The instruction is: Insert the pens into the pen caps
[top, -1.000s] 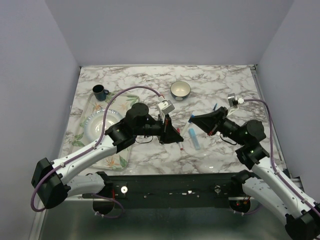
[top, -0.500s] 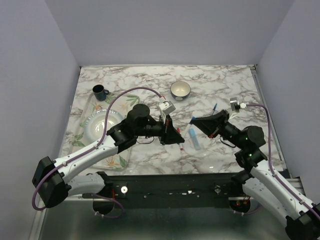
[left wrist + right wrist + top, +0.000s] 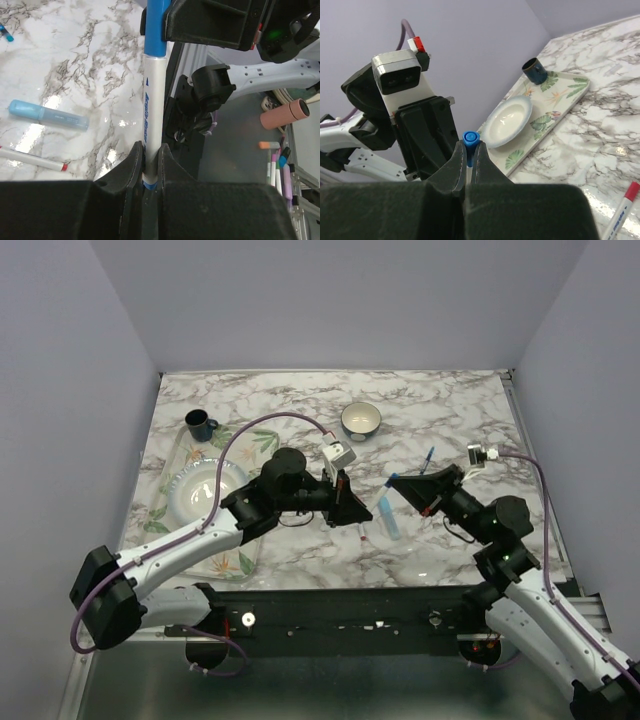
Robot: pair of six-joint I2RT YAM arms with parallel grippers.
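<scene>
Jaws of the left gripper (image 3: 151,159) are clamping a seemingly light, stiff pen (image 3: 152,107) by its barrel; those of the right gripper (image 3: 469,152) are pinching its cap (image 3: 469,137).

Marble table (image 3: 470,410) with floral tray (image 3: 228,565), bowl (image 3: 361,420), pale blue marker (image 3: 388,517), red-tipped pen (image 3: 360,533).

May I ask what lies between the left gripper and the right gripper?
In the left wrist view a white pen bridges them: the left gripper clamps its barrel, its blue end sits in the right gripper.
</scene>
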